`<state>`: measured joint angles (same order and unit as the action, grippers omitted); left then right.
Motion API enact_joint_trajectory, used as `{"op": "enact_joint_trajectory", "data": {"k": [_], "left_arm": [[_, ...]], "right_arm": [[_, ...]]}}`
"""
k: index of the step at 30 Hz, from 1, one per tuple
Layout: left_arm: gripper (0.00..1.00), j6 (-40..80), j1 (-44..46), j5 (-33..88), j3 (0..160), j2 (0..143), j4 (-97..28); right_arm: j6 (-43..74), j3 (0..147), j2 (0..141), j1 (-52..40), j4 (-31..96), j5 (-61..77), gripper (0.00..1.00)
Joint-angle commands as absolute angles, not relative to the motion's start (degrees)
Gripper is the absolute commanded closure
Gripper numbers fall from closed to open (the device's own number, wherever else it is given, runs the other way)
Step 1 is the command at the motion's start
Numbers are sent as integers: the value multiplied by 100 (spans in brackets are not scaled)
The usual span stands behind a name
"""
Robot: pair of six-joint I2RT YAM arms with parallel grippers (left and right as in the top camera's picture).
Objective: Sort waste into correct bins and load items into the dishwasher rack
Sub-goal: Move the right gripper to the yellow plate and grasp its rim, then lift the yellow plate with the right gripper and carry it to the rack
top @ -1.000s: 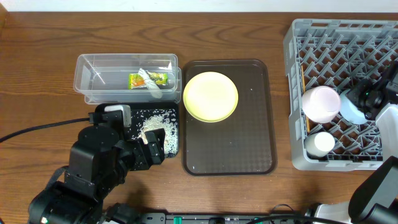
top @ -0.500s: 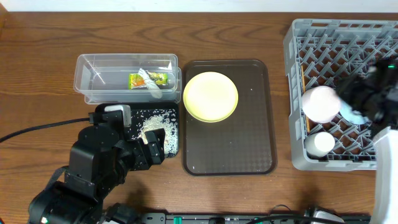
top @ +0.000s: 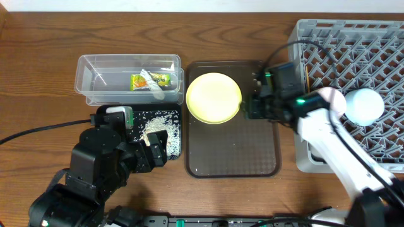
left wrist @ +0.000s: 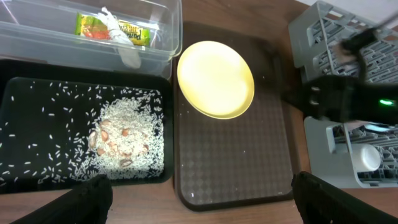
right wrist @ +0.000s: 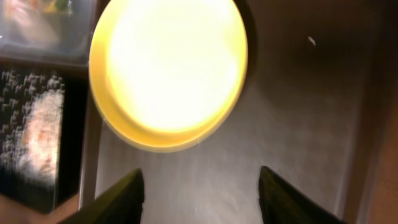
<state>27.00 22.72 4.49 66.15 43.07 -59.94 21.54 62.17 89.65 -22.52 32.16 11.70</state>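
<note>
While the pale-yellow plate (top: 214, 97) lay flat on the far left part of the brown serving tray (top: 233, 151), the right gripper (top: 250, 106) hovered just beside its right edge. The right wrist view showed that gripper (right wrist: 202, 199) with fingers spread wide and holding nothing, the plate (right wrist: 169, 71) in the upper left of the frame beyond them. To the left of the tray stood the clear plastic tub (top: 88, 88), which held the snack wrapper (top: 151, 80) and a crumpled white scrap (top: 155, 92). Just near of the tub sat the black container (top: 129, 113), strewn with white rice (top: 154, 126) heaped towards its right end. The left gripper (top: 158, 148) hung over the near right corner of that container, its fingers likewise parted and empty in the left wrist view (left wrist: 202, 199). At the far right stood the grey dishwasher rack (top: 303, 38), with a light-blue bowl (top: 364, 105) resting among its pegs.
</note>
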Motion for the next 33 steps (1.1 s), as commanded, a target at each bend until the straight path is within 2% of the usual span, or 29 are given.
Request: {"op": "enact_joint_trajectory", "data": {"k": [1, 3, 5, 12, 13, 16, 24, 33], "left_arm": [[6, 2668, 2300, 397, 6663, 4309, -5999], [6, 2668, 2300, 399, 6663, 4309, -5999], [6, 2668, 2300, 397, 6663, 4309, -5999], [5, 2668, 2300, 399, 6663, 4309, -5999], [6, 2668, 2300, 397, 6663, 4309, -5999], [6, 2668, 2300, 397, 6663, 4309, -5999], [6, 2668, 2300, 397, 6663, 4309, -5999], [6, 2668, 2300, 397, 6663, 4309, -5999]], "right_arm": [[2995, 6182, 9459, -2451, 2867, 309, 53], [3332, 6182, 9828, -2462, 2611, 93, 62], [3389, 6182, 10191, -2462, 2276, 119, 66], [3645, 6182, 11236, -2445, 1645, 268, 70], [3642, 6182, 11330, -2445, 1579, 366, 79], [3640, 6184, 11389, -2438, 1573, 574, 98], [3258, 6187, 10328, -2274, 2005, 412, 99], [3232, 6187, 7660, -1734, 3406, -1872, 99]]}}
